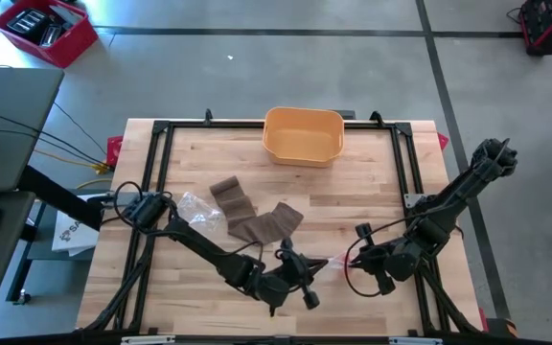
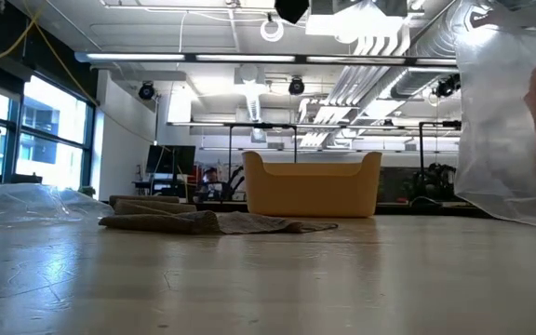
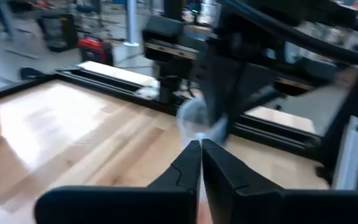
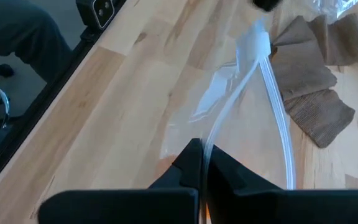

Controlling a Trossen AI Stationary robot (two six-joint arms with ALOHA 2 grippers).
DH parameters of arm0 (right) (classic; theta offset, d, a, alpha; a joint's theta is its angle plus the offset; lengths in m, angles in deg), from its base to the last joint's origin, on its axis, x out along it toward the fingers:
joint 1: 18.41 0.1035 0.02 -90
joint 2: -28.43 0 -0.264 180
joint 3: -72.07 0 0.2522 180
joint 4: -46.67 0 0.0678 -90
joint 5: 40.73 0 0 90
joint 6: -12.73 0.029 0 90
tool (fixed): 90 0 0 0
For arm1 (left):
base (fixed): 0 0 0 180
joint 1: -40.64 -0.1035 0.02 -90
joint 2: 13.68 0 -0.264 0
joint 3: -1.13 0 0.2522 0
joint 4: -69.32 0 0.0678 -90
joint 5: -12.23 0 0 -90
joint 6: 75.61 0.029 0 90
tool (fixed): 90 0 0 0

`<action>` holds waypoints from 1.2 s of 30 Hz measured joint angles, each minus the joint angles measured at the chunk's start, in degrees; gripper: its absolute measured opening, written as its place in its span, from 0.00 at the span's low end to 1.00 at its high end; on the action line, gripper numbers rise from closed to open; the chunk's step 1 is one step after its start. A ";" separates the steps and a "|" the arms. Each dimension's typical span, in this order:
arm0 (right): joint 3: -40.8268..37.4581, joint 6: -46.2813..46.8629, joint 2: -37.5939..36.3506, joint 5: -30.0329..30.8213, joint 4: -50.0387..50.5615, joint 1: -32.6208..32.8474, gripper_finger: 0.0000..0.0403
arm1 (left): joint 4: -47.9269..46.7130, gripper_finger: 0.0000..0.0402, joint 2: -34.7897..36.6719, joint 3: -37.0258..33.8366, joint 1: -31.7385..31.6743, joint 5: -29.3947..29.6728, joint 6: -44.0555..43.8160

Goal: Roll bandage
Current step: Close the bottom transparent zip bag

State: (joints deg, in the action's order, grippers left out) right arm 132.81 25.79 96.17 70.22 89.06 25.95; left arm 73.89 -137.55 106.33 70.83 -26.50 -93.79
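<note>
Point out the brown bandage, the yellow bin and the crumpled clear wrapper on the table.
brown bandage [image 1: 257, 220], high view, middle of the folded strip.
yellow bin [image 1: 302, 151], high view, near wall.
crumpled clear wrapper [image 1: 199, 209], high view, its centre.

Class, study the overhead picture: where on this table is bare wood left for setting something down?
Free: the far left corner beside the orange bin, and the right side between bin and right gripper. Crowded: the front middle, where the brown bandage, clear wrapper and left gripper cluster.
</note>
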 joint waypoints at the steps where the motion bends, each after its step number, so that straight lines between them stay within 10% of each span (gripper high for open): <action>1: 0.00 -0.05 0.00 0.00 0.00 -0.01 0.00 | -0.04 0.05 0.00 0.00 -0.18 -1.30 0.38; 15: 0.00 -0.05 0.02 -3.91 0.76 -0.11 0.00 | -0.96 0.48 0.00 0.00 -4.14 -5.76 -1.59; 36: 0.00 -0.68 0.02 -3.54 0.74 -0.11 0.00 | -9.32 0.42 -0.31 0.00 0.47 -2.36 -7.05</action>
State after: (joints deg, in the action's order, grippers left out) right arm 132.81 25.12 96.19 66.68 89.80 25.84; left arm 64.57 -137.86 106.33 71.30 -28.85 -100.84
